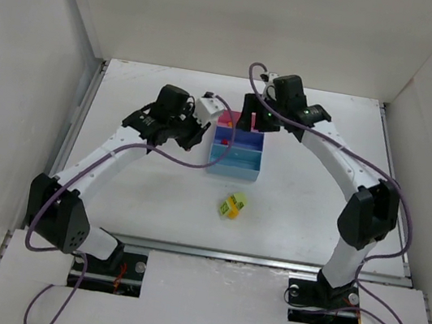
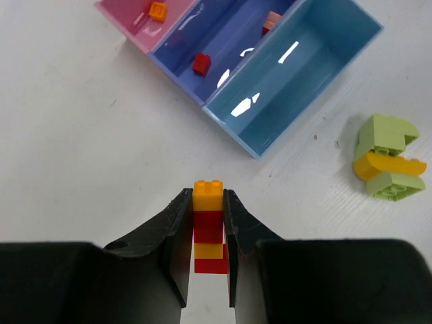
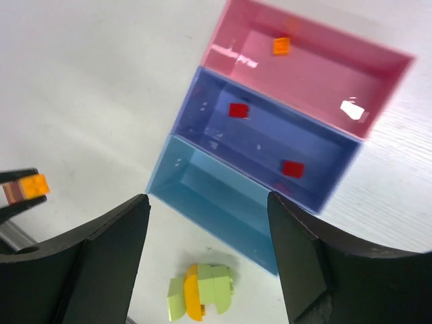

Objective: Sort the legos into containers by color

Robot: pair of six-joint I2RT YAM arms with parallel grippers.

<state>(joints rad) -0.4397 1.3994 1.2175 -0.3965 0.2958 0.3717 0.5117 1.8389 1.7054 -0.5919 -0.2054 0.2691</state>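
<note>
My left gripper (image 2: pixel 206 201) is shut on a small stack of orange and red legos (image 2: pixel 208 229), held above the table left of the tray; it also shows in the top view (image 1: pixel 198 133). The tray has a pink bin (image 3: pixel 324 77) with one orange brick (image 3: pixel 281 45), a dark blue bin (image 3: pixel 263 138) with two red bricks (image 3: pixel 237 110), and a light blue bin (image 3: pixel 223 199) with nothing in it. My right gripper (image 3: pixel 209 226) is open and empty, high above the tray. A lime-green and yellow lego clump (image 3: pixel 202 291) lies on the table near the light blue bin.
White walls stand on the left, right and far sides of the white table (image 1: pixel 315 211). The lime clump (image 1: pixel 233 206) lies in front of the tray (image 1: pixel 236 165). The right arm reaches in over the tray's far end.
</note>
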